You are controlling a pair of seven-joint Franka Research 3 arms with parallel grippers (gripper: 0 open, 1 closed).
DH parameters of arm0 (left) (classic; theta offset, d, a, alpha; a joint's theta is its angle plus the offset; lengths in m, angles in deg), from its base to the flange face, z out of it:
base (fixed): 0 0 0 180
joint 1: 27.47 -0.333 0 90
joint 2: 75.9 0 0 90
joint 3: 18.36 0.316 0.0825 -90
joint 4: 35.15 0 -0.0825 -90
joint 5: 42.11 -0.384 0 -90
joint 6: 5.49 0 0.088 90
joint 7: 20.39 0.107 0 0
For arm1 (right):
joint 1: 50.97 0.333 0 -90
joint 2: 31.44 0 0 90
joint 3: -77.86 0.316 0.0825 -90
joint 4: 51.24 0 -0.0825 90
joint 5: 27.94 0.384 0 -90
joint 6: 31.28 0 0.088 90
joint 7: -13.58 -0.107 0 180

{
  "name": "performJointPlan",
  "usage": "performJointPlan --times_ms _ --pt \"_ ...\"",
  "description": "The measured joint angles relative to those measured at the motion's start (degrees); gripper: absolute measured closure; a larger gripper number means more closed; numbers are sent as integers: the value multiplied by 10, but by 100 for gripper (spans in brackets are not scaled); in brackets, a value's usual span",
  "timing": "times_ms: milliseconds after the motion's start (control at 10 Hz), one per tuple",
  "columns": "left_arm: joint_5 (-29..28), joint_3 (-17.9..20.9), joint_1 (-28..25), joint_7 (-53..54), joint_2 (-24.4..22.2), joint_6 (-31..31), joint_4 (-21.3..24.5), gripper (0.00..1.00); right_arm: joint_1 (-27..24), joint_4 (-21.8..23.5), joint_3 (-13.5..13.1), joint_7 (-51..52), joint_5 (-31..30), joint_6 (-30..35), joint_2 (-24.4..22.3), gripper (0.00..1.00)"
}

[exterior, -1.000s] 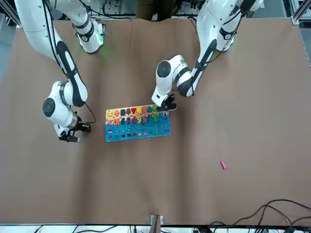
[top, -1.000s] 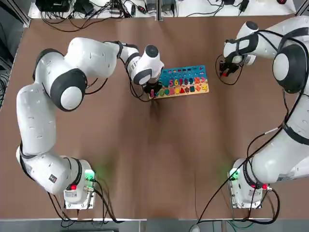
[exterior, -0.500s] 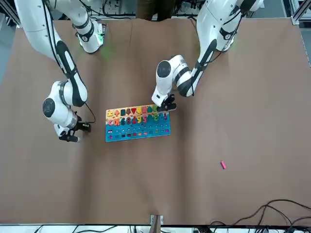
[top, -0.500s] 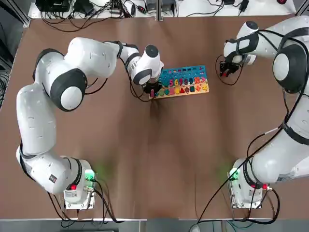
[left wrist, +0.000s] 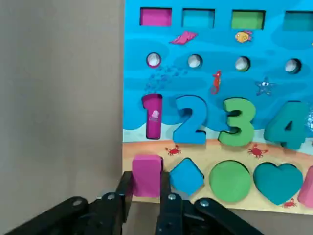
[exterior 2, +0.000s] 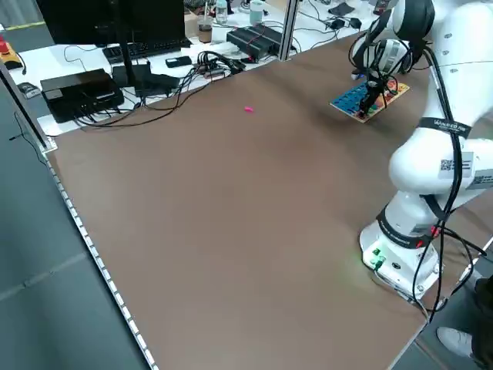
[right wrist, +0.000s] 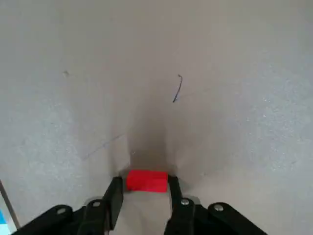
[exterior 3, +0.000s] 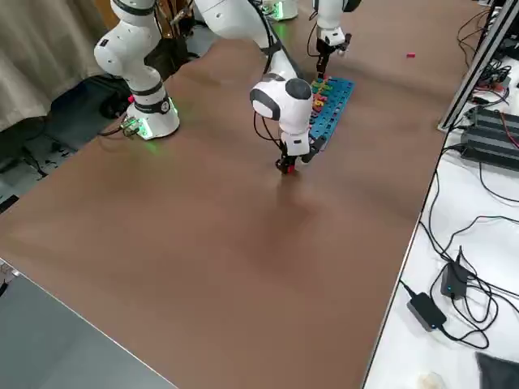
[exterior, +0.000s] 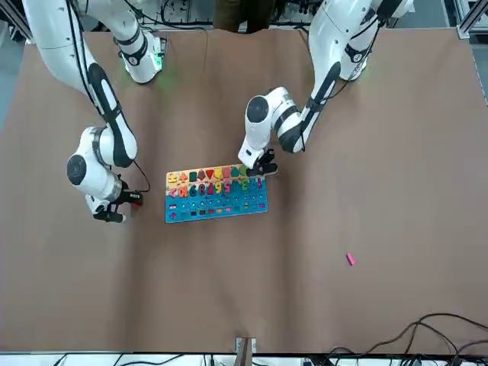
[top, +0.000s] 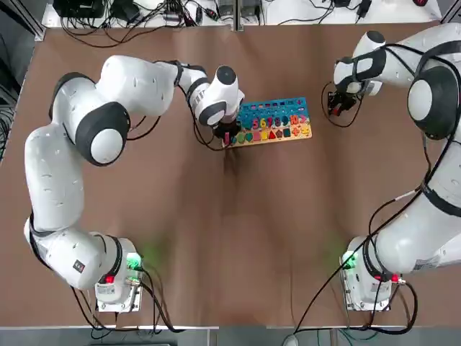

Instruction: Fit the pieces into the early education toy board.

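The board is a flat rectangle in two bands: a glossy blue one printed with sea creatures, and a pale sandy one along the edge nearer the robot. Smooth, chunky numbers stand proud of the blue, with round holes and square-cornered recesses in rows beyond them. On the sandy band I see a green disc, a teal heart and a blue angular piece.

The left gripper is down at the board's near left corner, its black fingers clamped on the sides of an upright-edged pink block. That block is over the sandy band, just beside the blue angular piece; whether it is fully seated I can't tell.

Off to the board's right, apart from it, the right gripper is low over the brown table, its fingers part open around a small red piece with straight, slightly rounded edges. The tabletop there has a dull sheen, faint scratches and a thin dark thread.

A little pink stick lies on the table beyond the board, toward the robot's left, well apart from both grippers.
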Motion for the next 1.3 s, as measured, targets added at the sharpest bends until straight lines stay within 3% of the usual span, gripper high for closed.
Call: performJointPlan --times_ms 1300 --pt "0 0 4 0 3 0 0 74 -1 -3 -2 10 0 3 -10 55"
